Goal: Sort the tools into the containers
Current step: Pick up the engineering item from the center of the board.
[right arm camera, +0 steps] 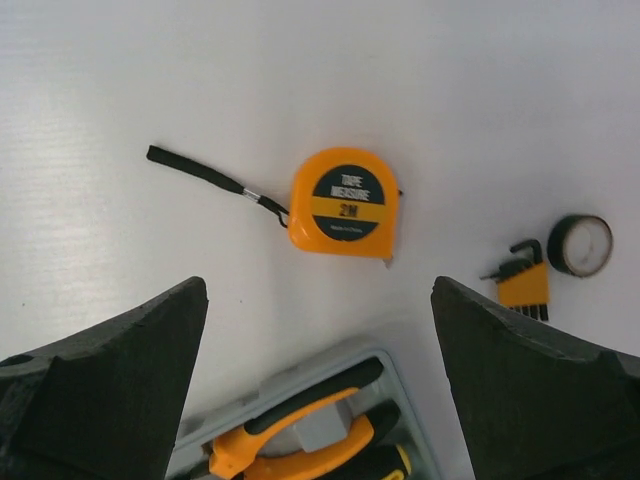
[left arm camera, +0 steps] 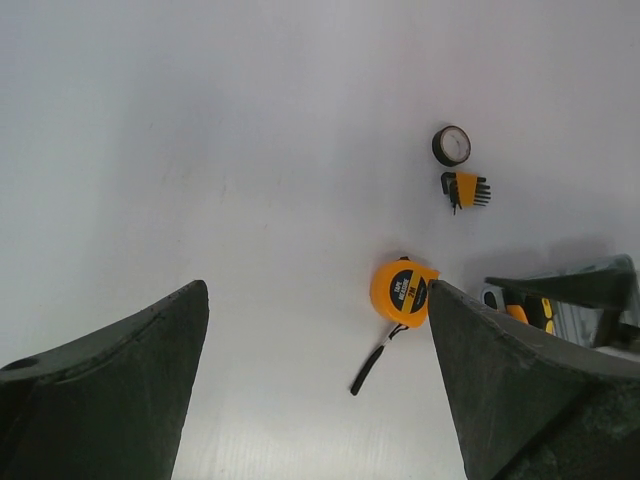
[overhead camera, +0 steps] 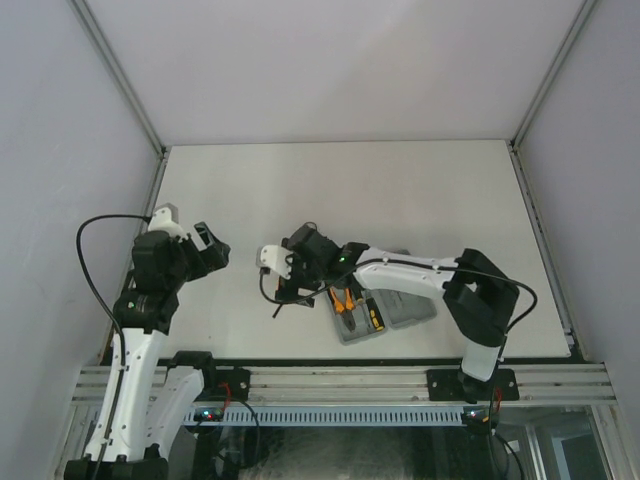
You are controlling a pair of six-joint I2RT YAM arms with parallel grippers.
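White matte table [overhead camera: 400, 190] is lying flat, filling the middle of the top view. Pale walls [overhead camera: 330, 60] are closing it in on three sides, with metal corner posts [overhead camera: 120, 78] rising at the back corners. Aluminium rail [overhead camera: 340, 380] is running along the near edge, and a slotted grey cable duct [overhead camera: 340, 415] is sitting just below it.

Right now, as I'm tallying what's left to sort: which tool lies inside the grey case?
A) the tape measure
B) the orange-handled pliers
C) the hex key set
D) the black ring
B: the orange-handled pliers sit in a recess of the grey case, while the tape measure, hex key set and black ring lie out on the table.
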